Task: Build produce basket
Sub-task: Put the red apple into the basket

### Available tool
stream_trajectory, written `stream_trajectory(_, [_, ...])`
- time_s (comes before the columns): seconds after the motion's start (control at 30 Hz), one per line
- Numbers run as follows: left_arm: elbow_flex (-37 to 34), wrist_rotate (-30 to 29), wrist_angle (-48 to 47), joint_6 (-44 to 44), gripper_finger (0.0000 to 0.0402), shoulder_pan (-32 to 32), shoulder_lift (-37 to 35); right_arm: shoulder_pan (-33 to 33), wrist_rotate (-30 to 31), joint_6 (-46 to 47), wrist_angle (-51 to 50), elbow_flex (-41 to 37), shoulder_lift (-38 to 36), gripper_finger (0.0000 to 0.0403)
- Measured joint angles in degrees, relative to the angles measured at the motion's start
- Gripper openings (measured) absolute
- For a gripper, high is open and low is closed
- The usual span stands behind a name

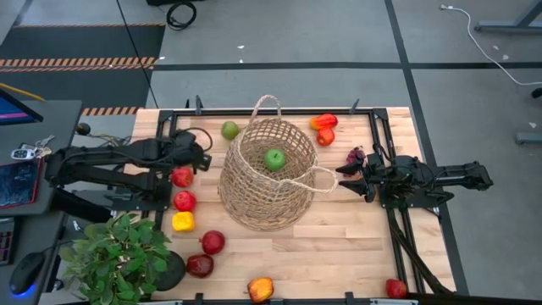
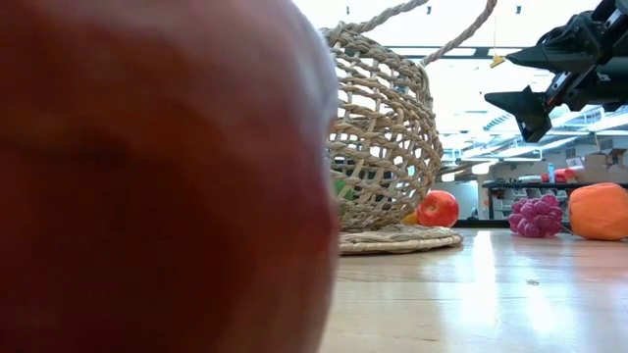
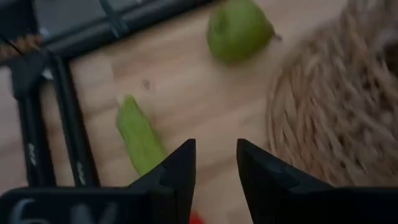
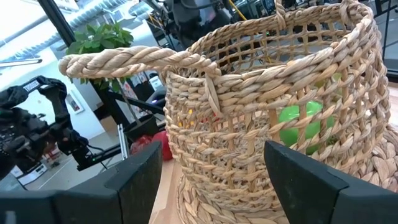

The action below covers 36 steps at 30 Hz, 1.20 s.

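The tan wicker basket (image 1: 262,174) stands on its round base (image 2: 397,238) mid-table, with a green apple (image 1: 274,158) inside. My left gripper (image 3: 216,165) hovers left of the basket, slanting down, open by a narrow gap with bare wood and a bit of red fruit showing in it. Ahead of it lie a green pear (image 3: 238,29) and a long green vegetable (image 3: 140,137). My right gripper (image 1: 343,180) stands open and level just right of the basket's right loop handle (image 1: 323,180), which passes above its fingers without touching in the right wrist view.
Red apples (image 1: 182,176) (image 1: 185,201), a yellow pepper (image 1: 183,222) and more red fruit (image 1: 212,242) lie left of the basket. An orange-red pepper (image 1: 323,122) and grapes (image 1: 356,156) lie far right. A potted plant (image 1: 118,258) fills the near-left corner. A red fruit (image 2: 147,176) blocks the low view.
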Motion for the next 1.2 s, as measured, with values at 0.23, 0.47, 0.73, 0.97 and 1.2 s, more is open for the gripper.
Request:
stream_trajectory(0.23, [0.0, 7.1, -7.6, -1.4, 0.0184, 0.0, 1.5, 0.0, 0.0, 0.0, 0.1, 0.0, 0.0, 0.0284])
stream_trajectory(0.47, [0.1, 14.5, -11.2, 1.5, 0.0282, 0.0, 2.5, 0.0, 0.0, 0.0, 0.1, 0.0, 0.1, 0.0284])
stream_trajectory(0.73, [0.1, 16.4, -11.8, 1.6, 0.0351, 0.1, 4.8, 0.0, 0.0, 0.0, 0.0, 0.0, 0.1, 0.0284])
stream_trajectory(0.97, [-0.8, 17.0, -12.5, -0.3, 0.0354, 0.2, 7.3, 0.0, 0.0, 0.0, 0.0, 0.0, 0.1, 0.0284])
stream_trajectory(1.2, [-2.8, 18.8, -11.2, -1.5, 0.0354, 0.2, 9.3, 0.0, 0.0, 0.0, 0.1, 0.0, 0.1, 0.0284])
